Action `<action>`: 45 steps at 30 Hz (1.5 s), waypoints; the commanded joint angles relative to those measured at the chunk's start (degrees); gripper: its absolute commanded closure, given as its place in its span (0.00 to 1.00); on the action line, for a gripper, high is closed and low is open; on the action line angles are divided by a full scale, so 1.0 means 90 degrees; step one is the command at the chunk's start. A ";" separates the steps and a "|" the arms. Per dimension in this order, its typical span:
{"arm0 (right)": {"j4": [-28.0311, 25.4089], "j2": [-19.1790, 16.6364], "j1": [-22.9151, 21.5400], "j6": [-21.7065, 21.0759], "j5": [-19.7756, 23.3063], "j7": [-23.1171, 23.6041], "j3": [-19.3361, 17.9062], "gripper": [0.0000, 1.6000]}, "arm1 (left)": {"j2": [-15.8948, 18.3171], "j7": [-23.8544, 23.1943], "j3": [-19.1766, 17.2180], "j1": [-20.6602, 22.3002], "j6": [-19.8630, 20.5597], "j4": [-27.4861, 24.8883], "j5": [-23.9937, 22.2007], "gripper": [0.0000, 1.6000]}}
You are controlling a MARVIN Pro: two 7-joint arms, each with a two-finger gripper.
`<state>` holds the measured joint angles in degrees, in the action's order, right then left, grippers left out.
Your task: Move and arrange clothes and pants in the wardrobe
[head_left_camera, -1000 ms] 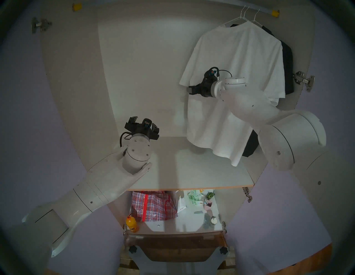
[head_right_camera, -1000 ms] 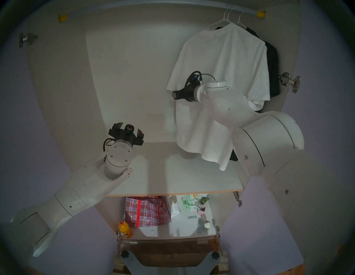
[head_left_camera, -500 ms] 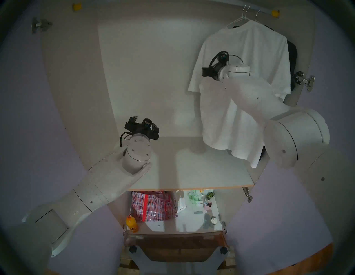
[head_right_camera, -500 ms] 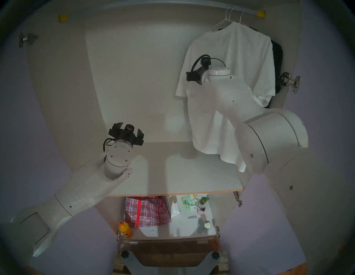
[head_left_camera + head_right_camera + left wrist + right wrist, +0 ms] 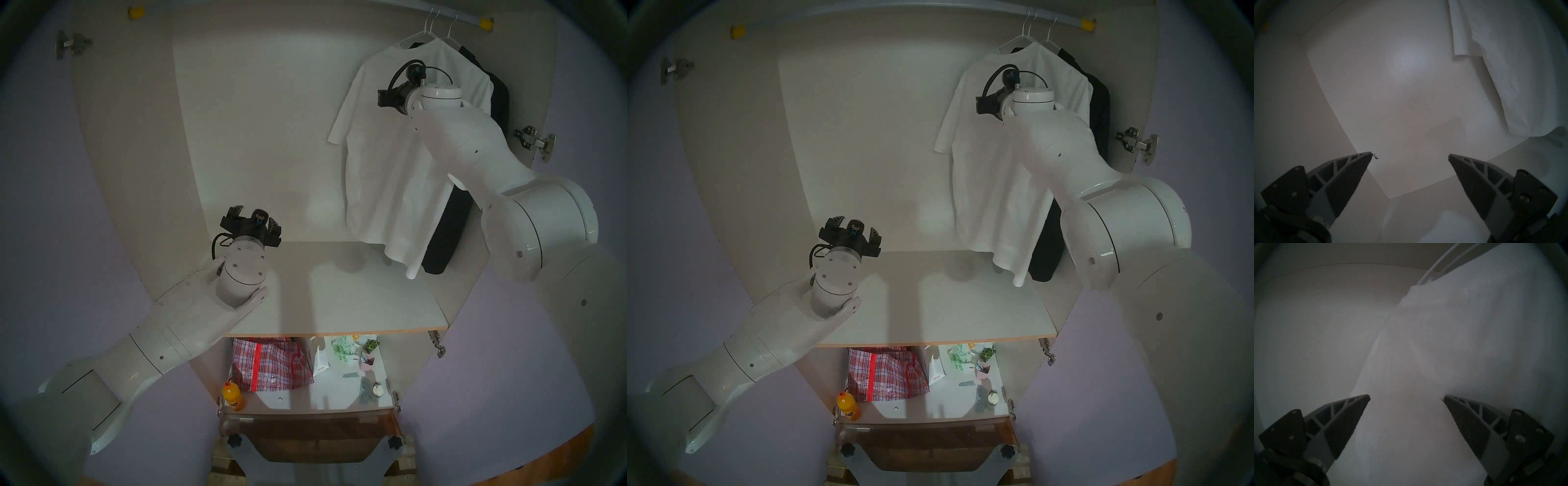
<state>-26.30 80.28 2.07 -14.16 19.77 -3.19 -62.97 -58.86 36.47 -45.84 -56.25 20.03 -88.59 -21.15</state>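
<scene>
Occlusions around the white shirt (image 5: 390, 163)

Right arm (image 5: 475, 159) covers the shirt's right half; right gripper (image 5: 381, 98) fingertips hidden against the cloth in head views. Black garment (image 5: 441, 237) shows only at the shirt's neckline and past its right edge. Third hanger's (image 5: 415, 35) garment behind the shirt: cannot tell. Right wrist view blurred.

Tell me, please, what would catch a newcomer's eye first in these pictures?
First, the large white short-sleeved shirt hanging from the rail at the wardrobe's upper right, with the right gripper open in front of its chest. Next, the left gripper, open and empty above the wood-edged shelf. Below, the red plaid woven bag adds colour.
</scene>
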 commanded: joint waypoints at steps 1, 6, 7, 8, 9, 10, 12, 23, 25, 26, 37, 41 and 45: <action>-0.0059 -0.0295 -0.0444 -0.0030 -0.0158 -0.0651 -0.0067 0.00 | 0.0000 -0.0020 -0.0076 0.0182 -0.0032 -0.0132 0.0027 0.00; -0.0130 -0.0506 -0.0386 -0.0022 -0.0244 -0.1497 -0.0063 0.00 | 0.0003 -0.0026 -0.0077 0.0183 -0.0031 -0.0136 0.0027 0.00; -0.0161 -0.0543 -0.0367 -0.0040 -0.0194 -0.1549 -0.0101 0.00 | 0.0004 -0.0028 -0.0077 0.0183 -0.0031 -0.0137 0.0027 0.00; -0.0222 -0.0585 -0.0340 -0.0078 -0.0180 -0.1614 -0.0100 0.00 | 0.0005 -0.0030 -0.0077 0.0183 -0.0031 -0.0138 0.0027 0.00; -0.0298 -0.0617 -0.0304 -0.0110 -0.0169 -0.1639 -0.0099 0.00 | 0.0007 -0.0032 -0.0077 0.0184 -0.0031 -0.0139 0.0027 0.00; -0.0298 -0.0617 -0.0304 -0.0110 -0.0169 -0.1639 -0.0099 0.00 | 0.0007 -0.0032 -0.0077 0.0184 -0.0031 -0.0139 0.0027 0.00; -0.0548 -0.0670 -0.0199 -0.0265 0.0028 -0.1258 -0.0203 0.00 | 0.0007 -0.0033 -0.0077 0.0183 -0.0030 -0.0140 0.0027 0.00; -0.2361 -0.0700 0.1048 -0.1249 0.0647 0.0803 -0.0396 0.00 | -0.0008 -0.0018 -0.0079 0.0177 -0.0033 -0.0120 0.0029 0.00; -0.3015 -0.0840 0.1450 -0.1580 0.0783 0.1246 -0.0510 0.00 | -0.0010 -0.0016 -0.0078 0.0176 -0.0034 -0.0118 0.0029 0.00; -0.3284 -0.0899 0.1608 -0.1712 0.0807 0.1418 -0.0528 0.00 | -0.0010 -0.0016 -0.0078 0.0175 -0.0034 -0.0116 0.0029 0.00; -0.5618 -0.1269 0.3175 -0.2505 0.1004 0.1741 -0.0618 0.00 | -0.0014 -0.0010 -0.0077 0.0171 -0.0034 -0.0109 0.0028 0.00; -0.6089 -0.1450 0.3521 -0.2853 0.1069 0.1620 -0.0429 0.00 | -0.0015 -0.0009 -0.0077 0.0170 -0.0034 -0.0106 0.0028 0.00; -0.6813 -0.1770 0.4044 -0.3415 0.1322 0.1383 -0.0320 0.00 | -0.0017 -0.0009 -0.0077 0.0170 -0.0034 -0.0105 0.0028 0.00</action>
<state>-84.30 66.44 32.69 -41.39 29.20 11.38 -66.48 -58.91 36.39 -45.84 -56.27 20.02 -88.49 -21.15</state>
